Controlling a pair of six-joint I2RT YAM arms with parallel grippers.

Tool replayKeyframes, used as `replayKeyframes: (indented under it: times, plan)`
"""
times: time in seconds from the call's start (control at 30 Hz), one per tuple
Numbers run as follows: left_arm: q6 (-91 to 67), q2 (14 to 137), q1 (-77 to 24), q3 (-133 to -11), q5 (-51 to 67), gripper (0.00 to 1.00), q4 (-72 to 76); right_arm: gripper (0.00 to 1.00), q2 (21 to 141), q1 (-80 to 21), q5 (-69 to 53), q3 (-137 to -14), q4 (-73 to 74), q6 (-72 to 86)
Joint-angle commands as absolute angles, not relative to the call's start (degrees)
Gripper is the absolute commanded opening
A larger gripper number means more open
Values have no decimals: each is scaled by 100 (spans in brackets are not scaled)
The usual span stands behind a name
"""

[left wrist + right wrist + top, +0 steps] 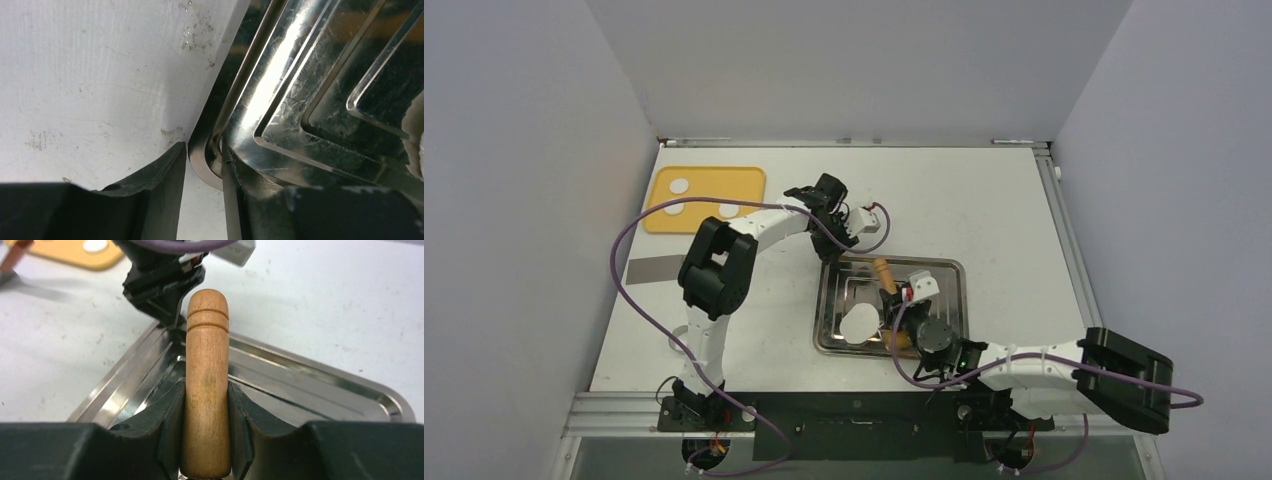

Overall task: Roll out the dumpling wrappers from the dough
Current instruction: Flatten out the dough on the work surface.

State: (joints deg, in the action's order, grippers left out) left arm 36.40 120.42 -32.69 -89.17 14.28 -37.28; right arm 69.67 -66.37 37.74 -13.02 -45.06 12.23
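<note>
Wooden rolling pin (207, 405) sits pinched in my right gripper (206, 386) over the metal tray (360, 390). My left gripper (204, 156) straddles its corner rim; gripping or not, I cannot tell. One dumpling wrapper (860, 323) lies in the tray, dough (679, 186) on the yellow board (744, 180).

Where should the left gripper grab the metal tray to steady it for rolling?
Pinch the tray's raised rim at the far-left corner, coming down from above, one finger outside, one inside. The lip is thin and upright, and that corner lies away from the rolling pin and wrapper.
</note>
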Motion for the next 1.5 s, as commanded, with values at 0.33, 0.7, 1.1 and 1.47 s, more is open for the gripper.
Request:
replayKeyframes:
  times: [0.33,0.7,1.1,1.47]
  plan:
    - [3848,11138,-2376,-10619,5485,51,-5400,8,5554,-6104,2093,-1000,-5382,74]
    - [8763,9962,-2453,-9899,6060,82,-8241,8,6299,-5602,194,-1853,-5668,-551]
    - [7699,9659,-3215,-9510,4420,77,-6731,8,6955,-5475,-524,-2389,-5695,-614]
    - [7443,9801,-3571,-9368,3754,34,-6526,8,7395,-5273,-623,-2510,-5715,-535]
